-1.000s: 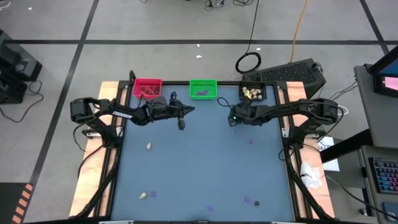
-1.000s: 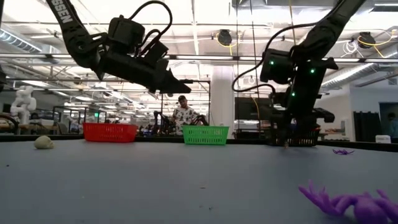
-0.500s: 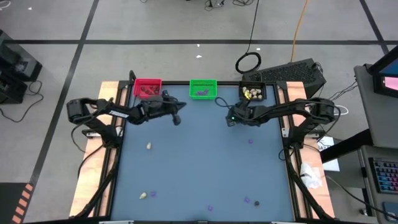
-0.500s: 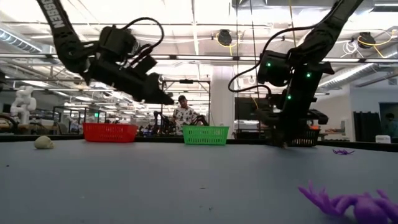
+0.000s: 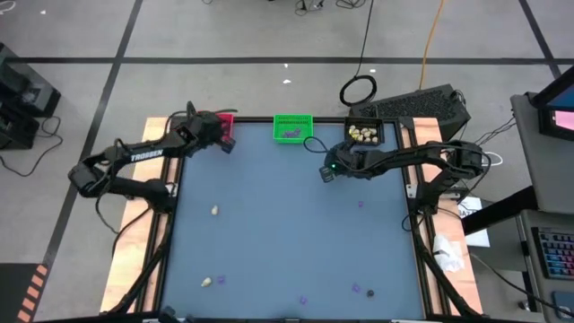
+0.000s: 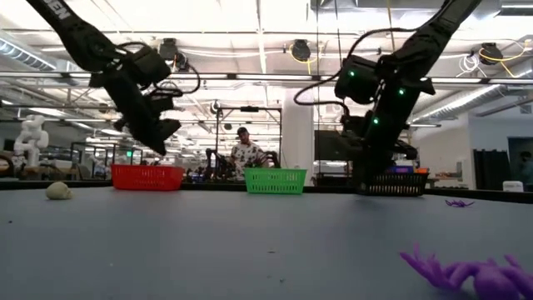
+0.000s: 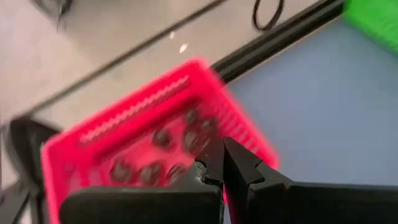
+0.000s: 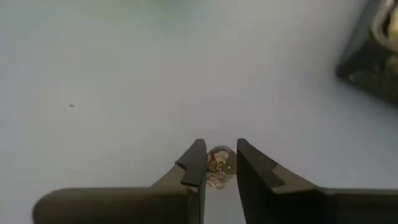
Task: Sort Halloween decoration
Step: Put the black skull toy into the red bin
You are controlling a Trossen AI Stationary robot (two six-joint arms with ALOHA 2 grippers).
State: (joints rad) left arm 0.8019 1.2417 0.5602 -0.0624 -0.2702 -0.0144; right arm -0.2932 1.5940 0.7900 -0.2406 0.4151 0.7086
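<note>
My right gripper [image 8: 216, 165] stands low over the blue table, left of the black bin [image 5: 365, 134], shut on a small brown-gold lump [image 8: 217, 160]. My left gripper [image 7: 222, 163] hangs shut above the near right corner of the red bin [image 7: 124, 134], in which several dark lumps [image 7: 161, 138] lie. I see nothing between its fingers. The green bin [image 5: 293, 128] stands between the two other bins at the far edge. My right gripper pinches the brown-gold lump's two sides [image 8: 210, 163] between its two fingertips. The fingers slant down at it from the table's right. I cannot tell whether the lump rests on the table or hangs just clear of it.
Loose trinkets lie on the table: a cream lump [image 5: 215, 210] at mid left, a cream lump [image 5: 207, 281] and a purple bit [image 5: 221, 280] near left, purple bits [image 5: 361, 203] [image 5: 302, 298] and a dark lump [image 5: 369, 292] toward the near right. A purple spider [image 6: 466, 271] lies close to the low camera.
My left gripper has swung from the space in front of the red and green bins toward the table's far left corner, turning as it went, and now hangs over the red bin. My right gripper has shifted slightly toward the table's left and tipped.
</note>
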